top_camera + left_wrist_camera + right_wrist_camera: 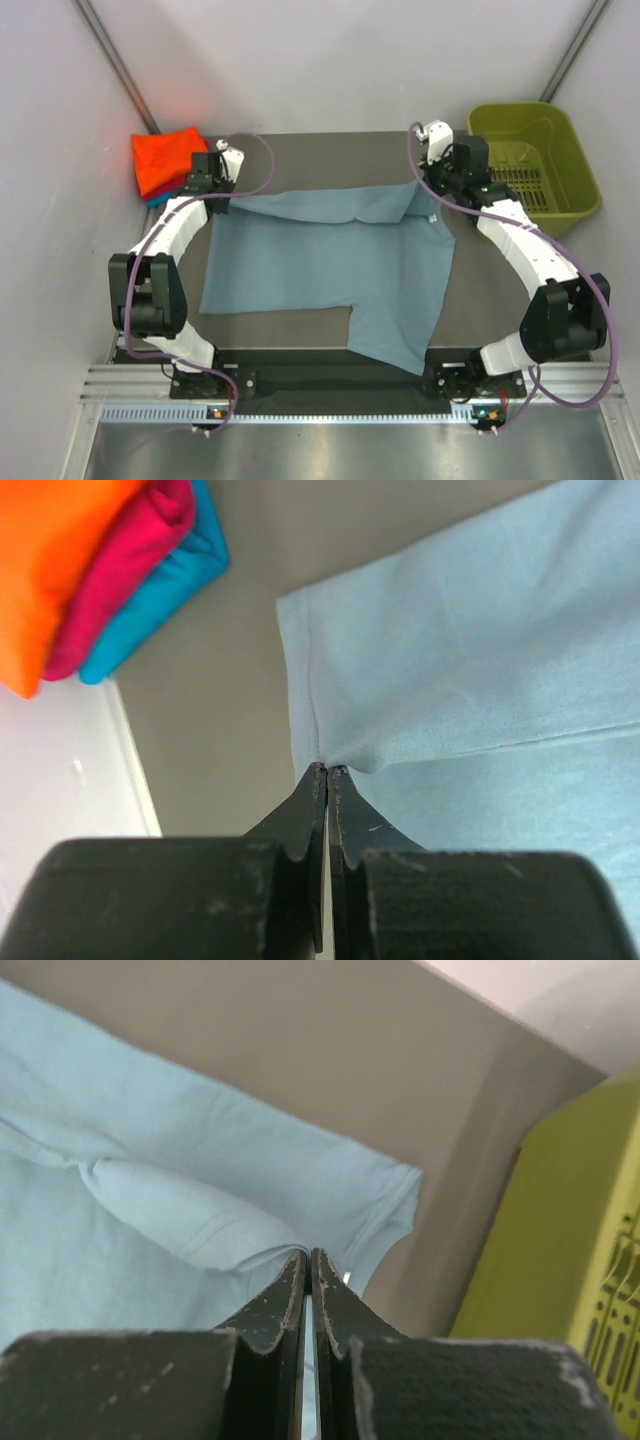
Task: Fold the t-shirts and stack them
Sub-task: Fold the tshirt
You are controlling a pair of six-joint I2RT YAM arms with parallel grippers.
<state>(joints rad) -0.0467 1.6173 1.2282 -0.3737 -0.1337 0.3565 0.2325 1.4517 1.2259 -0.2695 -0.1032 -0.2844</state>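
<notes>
A large grey-blue t-shirt lies spread across the table, its far edge folded over in a band and one sleeve reaching toward the near edge. My left gripper is shut on the shirt's far left corner; the left wrist view shows the gripper pinching the hem. My right gripper is shut on the far right corner, where the right wrist view shows the gripper on a fold of cloth. A stack of folded t-shirts, orange over red over teal, lies at the far left.
An olive-green plastic basket stands at the far right, close to the right gripper, and its wall fills the right side of the right wrist view. Bare brown table runs behind the shirt. Walls enclose the left, right and back.
</notes>
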